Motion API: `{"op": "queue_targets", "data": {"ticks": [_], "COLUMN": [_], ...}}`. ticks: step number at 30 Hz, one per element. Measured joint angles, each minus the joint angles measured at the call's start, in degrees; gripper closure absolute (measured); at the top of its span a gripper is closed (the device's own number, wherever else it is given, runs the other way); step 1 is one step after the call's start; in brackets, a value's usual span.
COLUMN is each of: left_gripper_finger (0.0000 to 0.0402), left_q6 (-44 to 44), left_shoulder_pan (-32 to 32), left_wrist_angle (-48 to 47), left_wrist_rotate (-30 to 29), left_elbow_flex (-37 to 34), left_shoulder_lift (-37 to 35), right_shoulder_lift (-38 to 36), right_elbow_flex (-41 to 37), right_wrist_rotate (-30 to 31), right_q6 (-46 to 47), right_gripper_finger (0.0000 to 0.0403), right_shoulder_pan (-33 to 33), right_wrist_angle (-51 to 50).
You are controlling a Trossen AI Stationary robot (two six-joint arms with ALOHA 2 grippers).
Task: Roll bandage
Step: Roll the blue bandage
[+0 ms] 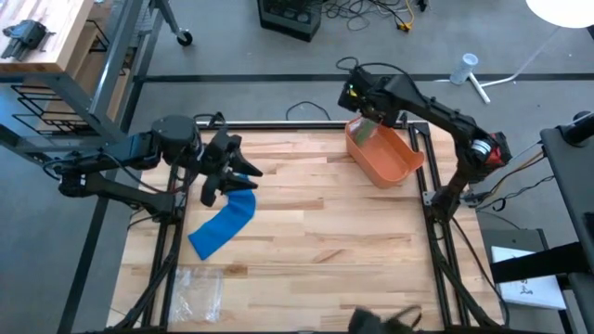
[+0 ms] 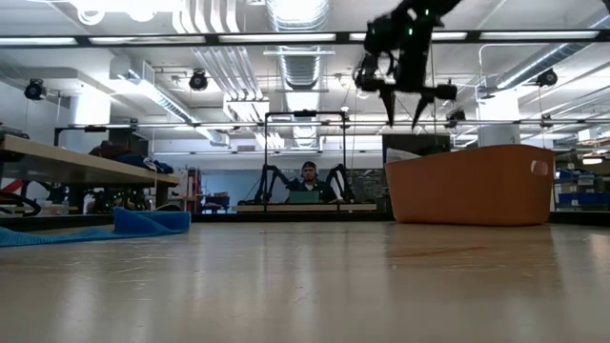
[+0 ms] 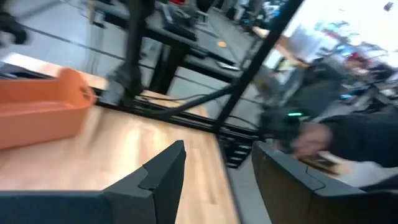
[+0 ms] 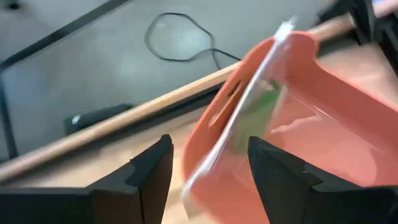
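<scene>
Table centre [image 1: 325,223] bare wood, open passage between blue bandage [image 1: 225,225] at left and orange bin [image 1: 383,153] at far right corner. Clear plastic bag [image 1: 197,288] occupies near-left corner

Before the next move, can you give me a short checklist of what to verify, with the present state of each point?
1. Right hand is open: ok, fingers stand apart above the orange bin.
2. Clear packet has left the right hand: cannot tell, it leans in the bin close to the fingers.
3. Left hand is at the blue bandage: ok, over its far end.
4. Left hand holds the bandage: cannot tell.
5. Bandage is rolled: not ok, it lies flat.
</scene>
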Motion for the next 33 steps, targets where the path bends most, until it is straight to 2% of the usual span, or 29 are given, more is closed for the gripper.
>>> {"op": "queue_targets", "data": {"ticks": [7, 12, 16, 19, 23, 28, 30, 33], "left_gripper_finger": [0.0242, 0.0252, 0.0258, 0.0261, 0.0266, 0.0274, 0.0277, 0.0281], "left_q6": [2.17, 2.65, 3.50, 0.55, -6.62, -15.51, -18.73, -24.40], "left_shoulder_pan": [0.02, 0.00, 0.02, -0.01, -1.94, -9.24, -12.70, -17.28], "left_wrist_angle": [0.10, 2.45, -1.17, -9.11, -23.71, -34.85, -36.85, -36.18], "left_wrist_rotate": [-6.45, -8.71, -8.90, -5.52, 1.29, 1.85, -0.90, -9.46], "left_elbow_flex": [0.00, -0.02, 0.01, -0.02, -0.36, -1.50, -2.32, -4.61], "left_shoulder_lift": [2.47, 5.48, 7.77, 9.10, 9.15, 7.67, 6.98, 6.17], "right_shoulder_lift": [-5.87, -4.91, -1.97, 0.64, 3.22, 5.23, 5.90, 6.51], "right_elbow_flex": [0.11, -0.14, -0.14, -0.14, -0.26, -1.59, -1.95, -2.00], "right_wrist_rotate": [8.44, 15.13, 14.55, 13.11, 9.84, 9.01, 9.18, 9.42], "right_q6": [-6.67, -17.46, -29.76, -35.02, -35.62, -35.36, -36.44, -41.53], "right_gripper_finger": [0.0208, 0.0208, 0.0211, 0.0212, 0.0213, 0.0218, 0.0221, 0.0226], "right_shoulder_pan": [15.37, 29.38, 38.60, 43.90, 47.13, 48.36, 48.32, 48.29], "right_wrist_angle": [-0.37, 1.31, 7.05, 8.46, 6.39, 5.40, 6.32, 10.40]}}
